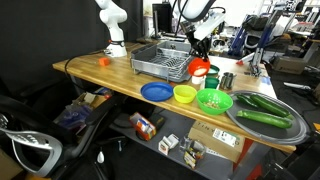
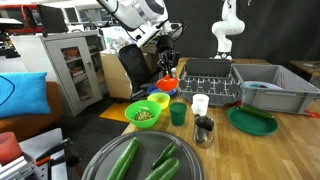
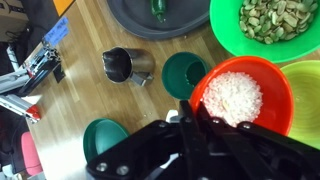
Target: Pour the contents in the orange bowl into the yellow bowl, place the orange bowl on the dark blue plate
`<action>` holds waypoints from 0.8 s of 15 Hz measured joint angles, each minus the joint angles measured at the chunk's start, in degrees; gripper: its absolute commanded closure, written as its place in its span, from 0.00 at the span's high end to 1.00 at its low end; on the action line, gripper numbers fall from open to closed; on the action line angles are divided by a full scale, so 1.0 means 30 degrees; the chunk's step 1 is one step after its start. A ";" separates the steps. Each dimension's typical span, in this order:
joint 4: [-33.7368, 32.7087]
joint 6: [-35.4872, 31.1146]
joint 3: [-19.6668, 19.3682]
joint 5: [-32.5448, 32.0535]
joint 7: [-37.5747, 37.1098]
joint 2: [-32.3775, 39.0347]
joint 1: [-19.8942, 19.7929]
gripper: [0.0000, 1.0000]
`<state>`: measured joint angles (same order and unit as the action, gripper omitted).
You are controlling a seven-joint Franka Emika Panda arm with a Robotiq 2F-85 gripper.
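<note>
the gripper (image 3: 190, 122) pinches the orange bowl (image 3: 240, 95) at mid right (white bits (image 3: 233, 98) inside), so a fast tip could spill them beside the yellow bowl (image 1: 185, 94).

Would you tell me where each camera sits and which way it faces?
An exterior view: beyond the platter end, facing along the table; arm shows.
An exterior view: off the long edge, facing across the dark blue plate and yellow bowl; arm shows.
Wrist view: looks down past the end effector onto the orange bowl.
All three share that bowl.
</note>
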<state>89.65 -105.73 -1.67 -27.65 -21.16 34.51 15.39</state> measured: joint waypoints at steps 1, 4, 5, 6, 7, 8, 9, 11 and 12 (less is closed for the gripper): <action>0.0000 0.0066 -0.0001 -0.0002 -0.0011 0.0003 0.0001 0.02; -0.0014 0.0648 -0.0017 -0.0120 -0.0011 0.0001 0.0019 0.02; -0.0042 0.1009 -0.0017 -0.0196 -0.0005 0.0001 0.0062 0.02; -0.0084 0.1361 -0.0011 -0.0258 0.0016 0.0001 0.0148 0.02; -0.0148 0.1724 -0.0003 -0.0310 0.0035 0.0002 0.0279 0.02; -0.0210 0.2029 0.0015 -0.0404 0.0069 0.0007 0.0450 0.02; -0.0304 0.2325 0.0045 -0.0512 0.0127 0.0040 0.0654 0.02; -0.0638 0.2942 0.0155 -0.0892 0.0312 0.0281 0.1069 0.02; -0.0888 0.3413 0.0195 -0.1171 0.0420 0.0492 0.1293 0.02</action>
<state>86.98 -95.49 -1.09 -31.16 -19.90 35.98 19.27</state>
